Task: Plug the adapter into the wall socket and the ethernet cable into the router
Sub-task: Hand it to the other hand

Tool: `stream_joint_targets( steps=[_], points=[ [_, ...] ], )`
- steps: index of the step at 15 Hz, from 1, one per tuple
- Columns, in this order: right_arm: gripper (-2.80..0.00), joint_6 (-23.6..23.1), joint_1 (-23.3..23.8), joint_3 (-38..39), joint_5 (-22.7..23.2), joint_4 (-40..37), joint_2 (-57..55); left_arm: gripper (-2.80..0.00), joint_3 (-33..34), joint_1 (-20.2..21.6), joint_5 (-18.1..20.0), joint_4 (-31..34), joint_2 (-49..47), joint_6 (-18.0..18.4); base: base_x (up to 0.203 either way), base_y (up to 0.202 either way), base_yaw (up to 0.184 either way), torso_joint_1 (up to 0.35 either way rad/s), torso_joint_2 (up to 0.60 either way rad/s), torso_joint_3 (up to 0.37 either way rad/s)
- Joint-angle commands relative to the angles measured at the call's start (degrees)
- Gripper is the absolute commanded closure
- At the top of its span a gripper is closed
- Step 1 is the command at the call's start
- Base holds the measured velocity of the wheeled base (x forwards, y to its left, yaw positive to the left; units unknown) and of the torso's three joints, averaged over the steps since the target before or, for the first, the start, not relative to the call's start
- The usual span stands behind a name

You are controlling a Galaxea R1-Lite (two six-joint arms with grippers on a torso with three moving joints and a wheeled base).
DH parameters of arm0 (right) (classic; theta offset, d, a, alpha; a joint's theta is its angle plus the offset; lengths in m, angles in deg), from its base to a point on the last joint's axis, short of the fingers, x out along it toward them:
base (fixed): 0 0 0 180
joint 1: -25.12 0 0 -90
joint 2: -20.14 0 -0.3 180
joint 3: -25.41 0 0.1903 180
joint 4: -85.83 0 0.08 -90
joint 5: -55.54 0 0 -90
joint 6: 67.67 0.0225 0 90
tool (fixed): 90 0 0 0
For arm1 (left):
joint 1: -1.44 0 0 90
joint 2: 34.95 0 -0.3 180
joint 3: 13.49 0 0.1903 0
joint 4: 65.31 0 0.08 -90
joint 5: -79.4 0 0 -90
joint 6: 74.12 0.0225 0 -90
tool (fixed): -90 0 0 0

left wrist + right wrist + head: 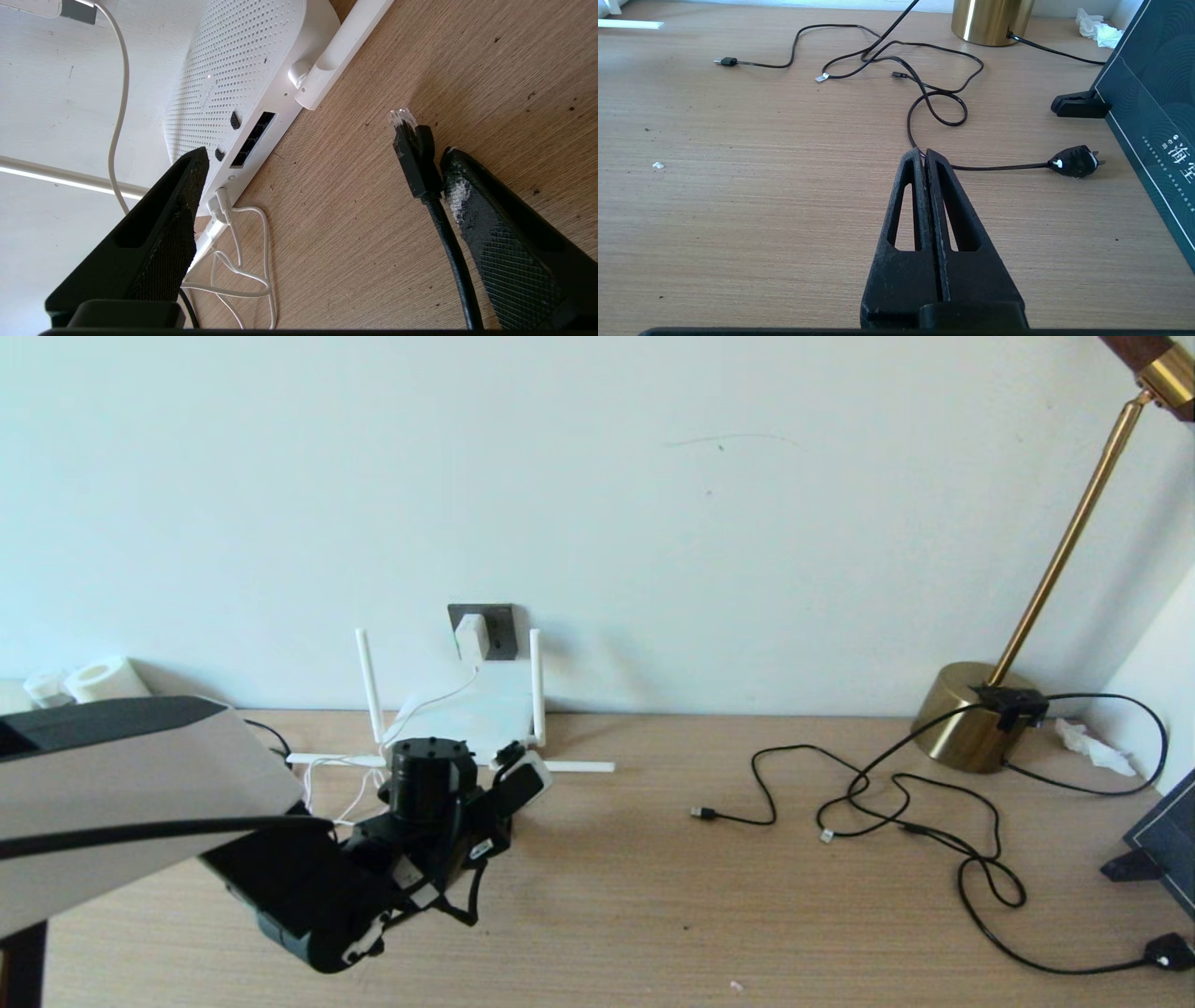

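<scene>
Jaws wide apart on left gripper (322,186), gripping nothing; one ethernet cable (416,163) lies on desk (653,896) beside its finger, one router (238,70) at 11 o'clock. Right gripper (923,156) clamped empty. One adapter (471,637) in socket (499,627).

One router (485,714), four antennas (370,683), one adapter (471,637), one lamp (980,714).

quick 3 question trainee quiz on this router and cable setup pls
1. True or false: the adapter is already in the wall socket.
2. Where is the ethernet cable connector: A in a router port, B lying on the desk between the left gripper fingers, C held by the right gripper?
3. Which gripper is shut?

Key: 1 true. 2 B. 3 right.
</scene>
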Motion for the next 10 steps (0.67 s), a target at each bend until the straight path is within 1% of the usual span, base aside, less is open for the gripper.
stream_joint_targets(
  steps=[1, 10],
  points=[
    [0.00, -0.04, -0.02, 0.03, 0.01, -0.02, -0.07, -2.80, 0.04, 0.22, -0.17, -0.20, -0.05, 0.28, 0.000, 0.000, 0.000, 0.000, 0.00, 0.000],
    [0.00, -0.04, -0.02, 0.03, 0.01, -0.02, -0.08, -2.80, -0.43, 1.54, -0.26, -0.12, -0.68, 0.37, 0.000, 0.000, 0.000, 0.000, 0.00, 0.000]
  ],
)
